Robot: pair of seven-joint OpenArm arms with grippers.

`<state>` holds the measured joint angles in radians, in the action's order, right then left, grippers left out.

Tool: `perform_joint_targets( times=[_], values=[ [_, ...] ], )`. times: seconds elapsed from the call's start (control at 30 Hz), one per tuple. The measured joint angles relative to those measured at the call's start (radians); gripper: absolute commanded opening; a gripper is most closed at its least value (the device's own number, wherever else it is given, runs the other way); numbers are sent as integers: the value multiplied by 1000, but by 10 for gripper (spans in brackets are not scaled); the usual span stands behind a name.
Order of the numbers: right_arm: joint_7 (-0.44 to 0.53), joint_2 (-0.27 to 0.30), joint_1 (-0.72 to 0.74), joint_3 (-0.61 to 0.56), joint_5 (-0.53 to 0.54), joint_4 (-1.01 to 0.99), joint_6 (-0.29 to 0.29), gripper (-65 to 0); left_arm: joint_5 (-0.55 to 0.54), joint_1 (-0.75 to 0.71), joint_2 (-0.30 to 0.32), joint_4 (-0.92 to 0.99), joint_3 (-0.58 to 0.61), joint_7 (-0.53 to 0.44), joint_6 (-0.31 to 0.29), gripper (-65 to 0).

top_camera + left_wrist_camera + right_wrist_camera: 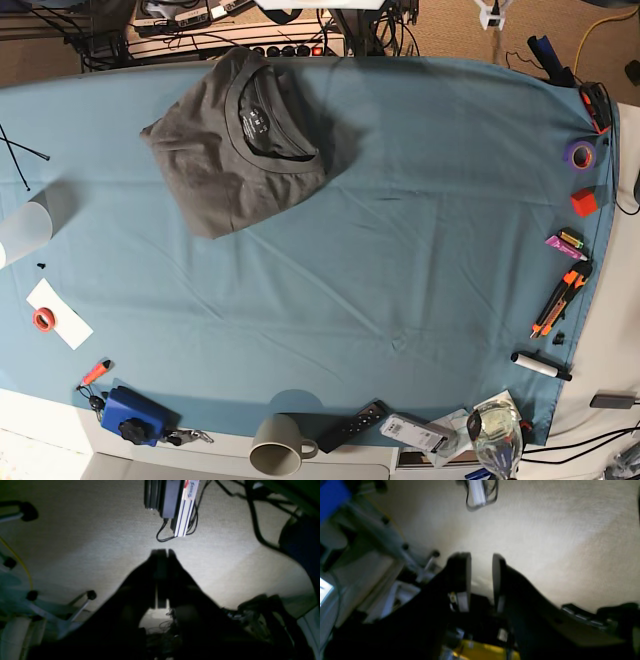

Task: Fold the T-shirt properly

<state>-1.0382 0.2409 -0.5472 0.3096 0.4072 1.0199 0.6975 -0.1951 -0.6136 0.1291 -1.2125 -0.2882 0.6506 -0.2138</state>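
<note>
The T-shirt (215, 170) lies on the blue-teal table cloth (420, 240) at the back left in the base view. It is a compact, wrinkled, dark grey bundle with the ribbed neck and its label facing up. Neither arm shows in the base view. In the left wrist view my left gripper (163, 552) is shut, its dark fingers pressed together with nothing between them, over beige carpet. In the right wrist view my right gripper (481, 560) is open, its two pads apart with bare carpet showing through the gap. Neither wrist view shows the T-shirt.
Along the table's right edge lie a purple tape roll (579, 153), a red block (584, 202), markers and an orange cutter (560, 295). At the front stand a mug (283, 442), a remote (352, 425), a glass (497, 432) and a blue box (130, 415). A white cup (22, 230) is at the left.
</note>
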Motion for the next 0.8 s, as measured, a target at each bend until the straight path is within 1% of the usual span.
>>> perform_joint_targets(
  times=[0.07,0.13,0.2,0.3,0.37,0.43,0.5,0.53,0.57,0.6,0.7,0.8],
  values=[
    [95,8,56,-77,-74,-93,-5,-496,2,42,1,101,-2,-64,0,-650],
    [201,10,108,-138,-145,-165,-8,-496,11,81,-1,203,0,-164,0,-650],
    [301,11,155,-200,-175,-223,-9,-496,30,114,-3,299,0,-285,0,-650],
    [432,8,225,-283,-256,-289,-8,-496,50,160,-3,431,-1,-441,1,-650],
    [528,9,264,-333,-302,-317,-10,-496,88,188,-10,502,-3,-505,9,-650],
    [586,11,293,-382,-314,-330,-12,-496,137,216,-27,560,-2,-547,19,-650],
    [609,11,309,-426,-324,-332,-13,-496,159,239,-47,597,-1,-564,17,-650],
    [625,10,312,-447,-329,-332,-28,-496,163,248,-55,605,-1,-566,14,-650],
    [633,9,311,-463,-330,-332,-69,-496,179,252,-62,605,-1,-567,14,-650],
    [636,8,312,-477,-355,-333,-98,-496,184,255,-66,604,-1,-566,11,-650],
    [636,11,311,-499,-385,-334,-151,-496,195,259,-74,589,-2,-567,15,-650],
    [639,11,312,-502,-400,-334,-163,-496,195,259,-81,571,-1,-566,15,-650]
  ],
)
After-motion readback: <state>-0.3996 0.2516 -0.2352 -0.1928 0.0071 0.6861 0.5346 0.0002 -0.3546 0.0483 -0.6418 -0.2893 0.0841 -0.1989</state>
